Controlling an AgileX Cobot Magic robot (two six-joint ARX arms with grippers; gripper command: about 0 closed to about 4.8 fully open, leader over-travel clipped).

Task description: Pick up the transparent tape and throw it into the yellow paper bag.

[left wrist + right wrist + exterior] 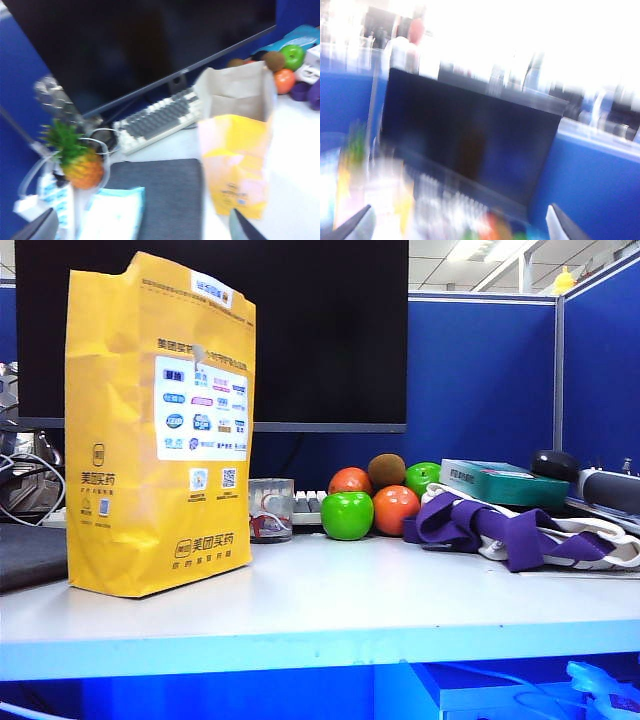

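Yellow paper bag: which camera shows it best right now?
The exterior view: the yellow paper bag stands sharp and whole, print legible. The left wrist view shows it blurred from above, mouth open. The right wrist view is motion-smeared; only a yellowish streak shows.

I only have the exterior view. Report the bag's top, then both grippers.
Observer: From the left wrist view, the yellow paper bag stands upright with its mouth open.
Operator: Give me the left gripper.
Observer: The left gripper is open and empty, over the grey mat beside the bag.
Operator: Now the right.
Observer: The right gripper is open and empty, facing the monitor; that view is blurred.
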